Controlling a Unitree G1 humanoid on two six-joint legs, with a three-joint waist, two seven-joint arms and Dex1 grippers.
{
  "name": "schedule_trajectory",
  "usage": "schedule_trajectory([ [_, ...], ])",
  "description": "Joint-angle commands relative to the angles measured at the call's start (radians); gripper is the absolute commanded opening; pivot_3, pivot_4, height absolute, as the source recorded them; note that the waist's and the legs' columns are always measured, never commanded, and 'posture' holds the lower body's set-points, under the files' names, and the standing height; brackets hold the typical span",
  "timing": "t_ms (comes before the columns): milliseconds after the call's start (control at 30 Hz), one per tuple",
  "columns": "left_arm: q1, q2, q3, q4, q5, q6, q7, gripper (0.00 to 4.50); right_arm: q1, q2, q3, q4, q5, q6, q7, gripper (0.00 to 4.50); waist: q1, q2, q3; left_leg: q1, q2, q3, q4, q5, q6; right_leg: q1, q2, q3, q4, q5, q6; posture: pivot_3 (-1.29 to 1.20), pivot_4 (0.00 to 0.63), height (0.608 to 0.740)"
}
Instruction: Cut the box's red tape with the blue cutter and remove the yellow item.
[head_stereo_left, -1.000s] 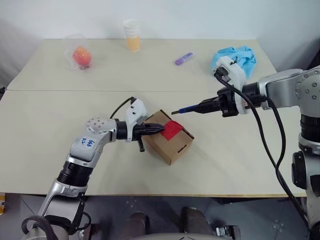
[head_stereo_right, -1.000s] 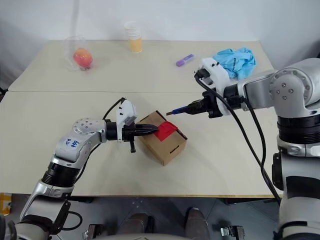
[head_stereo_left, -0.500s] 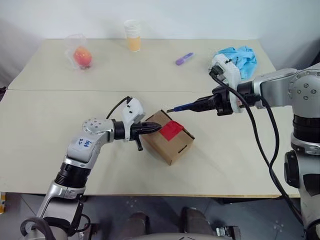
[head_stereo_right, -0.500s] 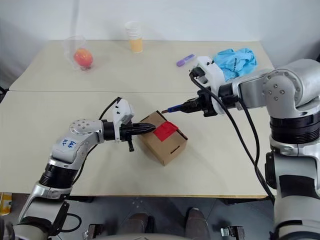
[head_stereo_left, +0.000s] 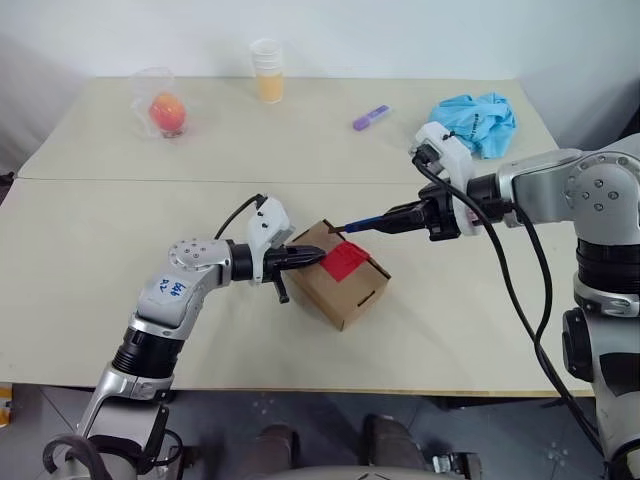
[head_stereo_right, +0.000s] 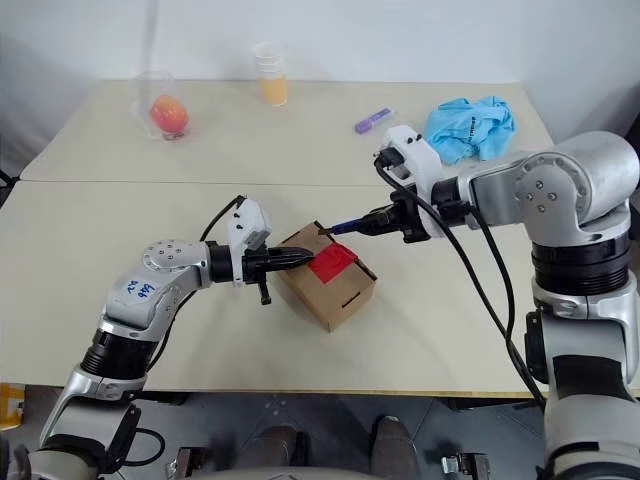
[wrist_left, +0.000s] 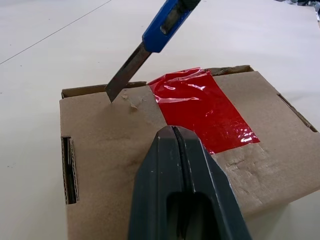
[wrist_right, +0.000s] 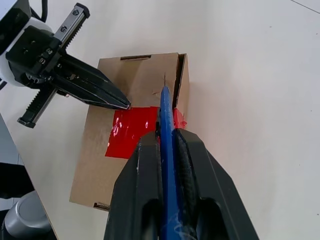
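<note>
Left wrist view, box (wrist_left: 125, 150) flaps shut, red tape (wrist_left: 205, 112) uncut

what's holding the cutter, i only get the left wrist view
Observer: The right gripper, shut on the cutter by its handle.
Operator: where's the box on the table
Observer: The box sits mid-table, well in from the front edge.
Operator: anything near the right arm
Observer: A blue cloth lies on the far side, behind that arm and apart from it.
</note>
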Motion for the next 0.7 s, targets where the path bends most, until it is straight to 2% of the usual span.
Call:
schedule_trajectory([
  [33,0.024,0.006,-0.019,-0.006,0.008,0.012,-0.001,0.0,-0.043,-0.004,-0.043,0.005,-0.011,-0.016,0.018,0.11,0.0,0.0,0.0,0.0,0.0,0.0,0.0,0.0,0.0,0.0,0.0,0.0,0.0,0.0,0.0,0.0,0.15,0.74],
  [700,0.012,0.001,-0.024,0.004,0.014,0.009,-0.002,0.0,0.022,0.003,-0.038,-0.029,-0.04,-0.012,0.031,0.11,0.0,0.0,0.0,0.0,0.0,0.0,0.0,0.0,0.0,0.0,0.0,0.0,0.0,0.0,0.0,0.0,0.15,0.74],
])
